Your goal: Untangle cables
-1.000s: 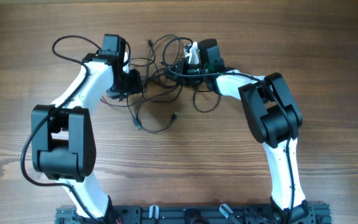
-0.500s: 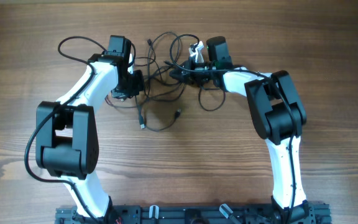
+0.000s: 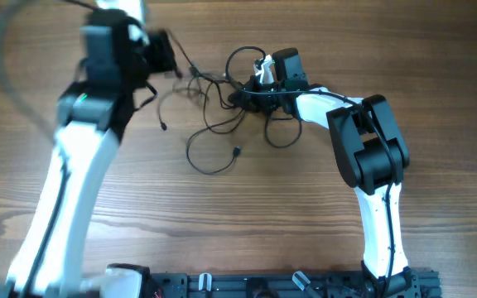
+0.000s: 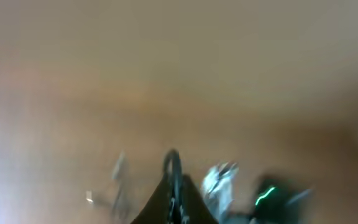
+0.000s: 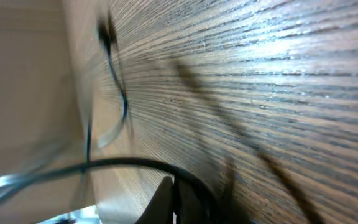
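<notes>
Wood-grain table (image 3: 263,223), both claws pinched shut on the cables (image 3: 222,103): right gripper (image 3: 245,93) pins the knot, left gripper (image 3: 175,68) raised, seemingly to draw a strand free.

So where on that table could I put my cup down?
The widest bare stretch of table lies low in the middle, between the left arm and the right arm, below the cables. The strip right of the right arm is bare too. The top middle is crowded: wire loops and both arm tips sit there.
</notes>
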